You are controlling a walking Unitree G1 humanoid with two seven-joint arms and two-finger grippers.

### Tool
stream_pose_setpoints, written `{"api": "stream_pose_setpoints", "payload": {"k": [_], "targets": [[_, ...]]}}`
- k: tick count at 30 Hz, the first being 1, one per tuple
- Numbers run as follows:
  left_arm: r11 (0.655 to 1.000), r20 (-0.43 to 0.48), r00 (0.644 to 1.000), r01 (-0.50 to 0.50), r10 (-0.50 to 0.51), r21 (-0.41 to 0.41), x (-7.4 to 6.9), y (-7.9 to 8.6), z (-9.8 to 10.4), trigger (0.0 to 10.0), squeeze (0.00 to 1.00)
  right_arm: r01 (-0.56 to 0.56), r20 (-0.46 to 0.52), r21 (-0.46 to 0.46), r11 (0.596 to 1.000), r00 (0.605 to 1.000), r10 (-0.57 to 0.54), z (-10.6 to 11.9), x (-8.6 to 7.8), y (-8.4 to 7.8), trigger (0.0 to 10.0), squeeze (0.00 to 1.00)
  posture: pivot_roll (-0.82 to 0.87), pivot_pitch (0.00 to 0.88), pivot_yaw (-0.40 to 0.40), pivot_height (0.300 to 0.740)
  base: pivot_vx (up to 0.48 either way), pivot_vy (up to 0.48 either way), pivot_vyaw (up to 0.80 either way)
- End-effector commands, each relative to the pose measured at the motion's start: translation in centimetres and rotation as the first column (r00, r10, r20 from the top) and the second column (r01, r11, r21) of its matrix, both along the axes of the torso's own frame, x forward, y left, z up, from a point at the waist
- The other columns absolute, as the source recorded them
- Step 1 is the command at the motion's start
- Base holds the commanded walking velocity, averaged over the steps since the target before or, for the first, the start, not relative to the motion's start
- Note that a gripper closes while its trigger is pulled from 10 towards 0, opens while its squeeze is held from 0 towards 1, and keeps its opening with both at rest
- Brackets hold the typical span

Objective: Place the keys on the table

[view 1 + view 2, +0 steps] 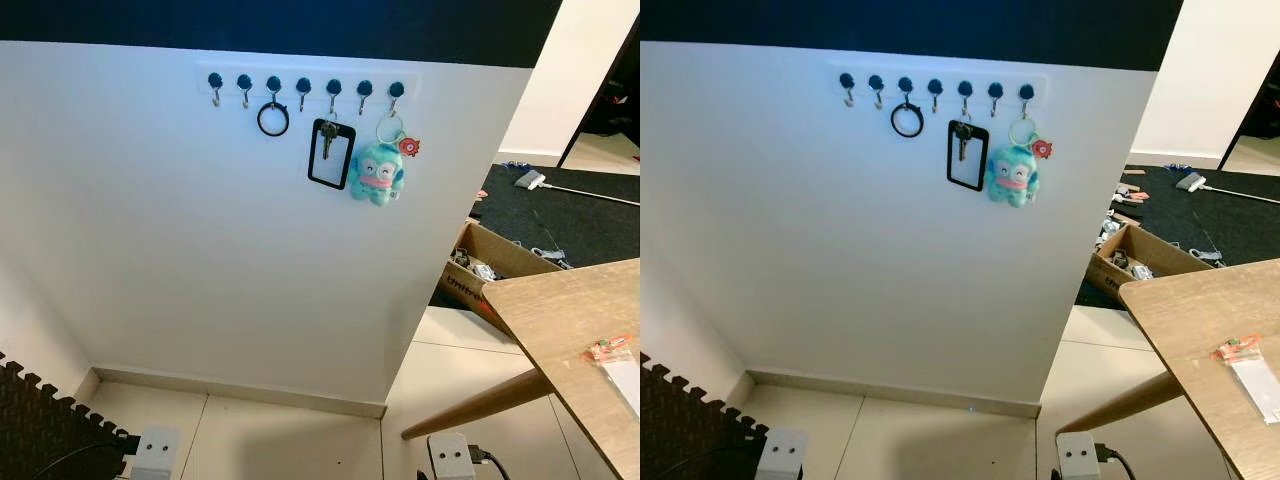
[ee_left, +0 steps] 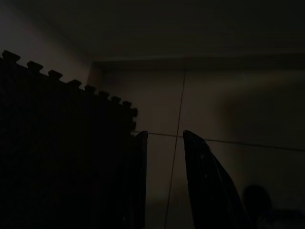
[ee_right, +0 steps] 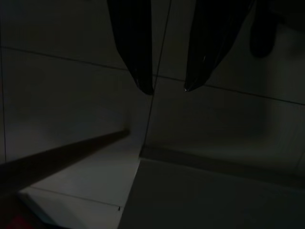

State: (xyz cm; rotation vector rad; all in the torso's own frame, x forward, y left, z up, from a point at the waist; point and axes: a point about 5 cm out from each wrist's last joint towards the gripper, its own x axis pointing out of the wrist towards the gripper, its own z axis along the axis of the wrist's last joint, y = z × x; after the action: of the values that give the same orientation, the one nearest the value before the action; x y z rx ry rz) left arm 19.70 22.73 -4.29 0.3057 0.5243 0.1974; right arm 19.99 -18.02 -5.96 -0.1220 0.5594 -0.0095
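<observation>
Both arms are moving low over the tiled floor (image 1: 300, 440). In the dark left wrist view, the left tool (image 2: 164, 181) has its two black fingers apart with nothing between them, beside the toothed edge of a dark foam mat (image 2: 57, 143). In the dark right wrist view, the right tool (image 3: 167, 88) also has its two fingers apart and empty, above pale tiles.

Further out, the head views show two silver wrist parts at the near edge, one left (image 1: 155, 452) and one right (image 1: 450, 458). The foam mat lies at the near left, against the white wall (image 1: 180, 250).

High on the far wall is one white rack (image 1: 305, 82) with seven dark hooks in a row. Three of them carry things. The third hook from the left holds one black ring (image 1: 273, 119). The fifth holds the keys (image 1: 328, 135) together with one black rectangular frame (image 1: 331, 154). The seventh, at the right end, holds one metal ring with one teal plush toy (image 1: 377, 173) and one small red charm (image 1: 409, 147).

To the right stands one wooden desk (image 1: 560, 320) with one slanted leg (image 1: 470, 408) visible; on its near right part lies one clear packet with a red top (image 1: 615, 362). Beyond the desk, one open cardboard box (image 1: 490, 265) sits on the floor by a dark carpet (image 1: 570, 220).
</observation>
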Motion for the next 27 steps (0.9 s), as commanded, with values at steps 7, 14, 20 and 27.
{"api": "stream_pose_setpoints", "payload": {"k": [7,14,20,27], "targets": [[0.997,0.158,0.986,0.045,-0.054,0.056,3.2,0.2,3.3,10.0,0.0,-0.037,0.122,0.0,0.999,0.992,0.037,1.6,1.7,0.7,10.0,0.0,0.06,0.125,-0.011,0.74,0.0,0.0,0.0],[0.992,0.385,0.915,0.11,-0.122,0.053,7.1,-1.3,9.0,10.0,0.0,-0.075,0.235,-0.029,0.997,0.969,0.08,3.2,3.1,1.0,10.0,0.0,0.06,0.131,-0.012,0.74,0.0,0.0,0.0],[0.951,0.719,0.653,0.307,-0.239,0.038,12.6,-6.5,23.0,10.0,0.0,-0.069,0.455,-0.027,0.997,0.887,0.074,7.5,6.3,1.3,10.0,0.0,0.06,0.157,-0.004,0.74,0.0,0.0,0.0],[0.887,0.839,0.446,0.452,-0.313,0.091,15.6,-11.7,32.5,10.0,0.0,-0.104,0.574,-0.023,0.994,0.813,0.098,10.5,7.9,2.8,10.0,0.0,0.05,0.176,0.019,0.74,0.0,0.0,0.0]]}}
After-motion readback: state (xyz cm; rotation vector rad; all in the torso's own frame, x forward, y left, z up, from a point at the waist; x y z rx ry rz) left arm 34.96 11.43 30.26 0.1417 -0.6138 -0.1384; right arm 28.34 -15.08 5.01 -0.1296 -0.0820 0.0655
